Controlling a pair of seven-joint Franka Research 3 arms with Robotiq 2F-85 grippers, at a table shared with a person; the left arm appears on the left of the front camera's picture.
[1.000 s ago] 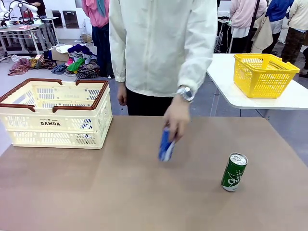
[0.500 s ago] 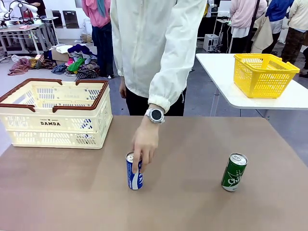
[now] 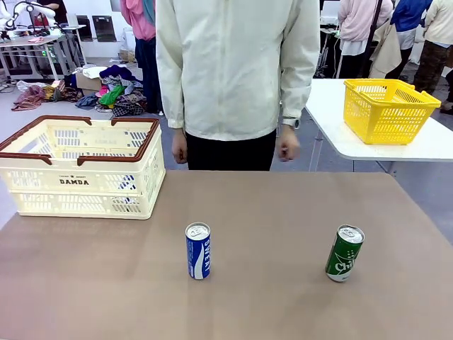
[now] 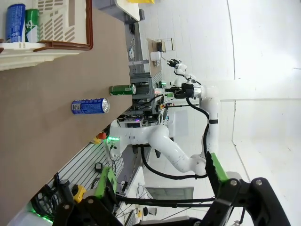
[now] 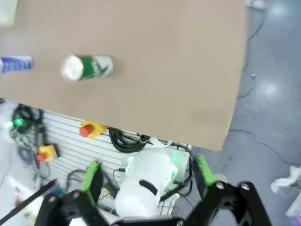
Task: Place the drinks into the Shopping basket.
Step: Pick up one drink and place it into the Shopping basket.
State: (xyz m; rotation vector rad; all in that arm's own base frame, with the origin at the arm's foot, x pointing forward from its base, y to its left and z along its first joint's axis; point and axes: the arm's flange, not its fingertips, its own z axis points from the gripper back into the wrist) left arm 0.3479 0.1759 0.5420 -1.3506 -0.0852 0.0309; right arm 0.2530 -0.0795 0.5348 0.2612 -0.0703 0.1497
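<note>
Blue can: the blue drink can [image 3: 198, 251] is standing upright on the brown desk [image 3: 276, 297], near its middle. Nothing is touching it. It is sitting well apart from the basket.
Green can: the green drink can [image 3: 345, 253] is standing upright too, well off to the robot's right of the blue one. Nothing is touching it either.
Shopping basket: the cream Shopping basket [image 3: 71, 185] is sitting on the far left part of the desk. Its brown handles are lying down along the rim.
Person: a person in a pale jacket [image 3: 237, 71] is standing at the far side. Both hands are hanging at the hips, one [image 3: 180, 147] and the other [image 3: 287, 147], touching nothing.
Left pincer: the left pincer [image 4: 160, 165] is hanging clear of the desk with its green pads spread wide and nothing between them.
Right pincer: the right pincer [image 5: 147, 165] is also gaping wide and carrying nothing. It is looking down at the desk's near edge, with the green can well ahead of it.
Background: a yellow basket [image 3: 388, 110] is resting on a white table [image 3: 333, 127] beyond the desk.
</note>
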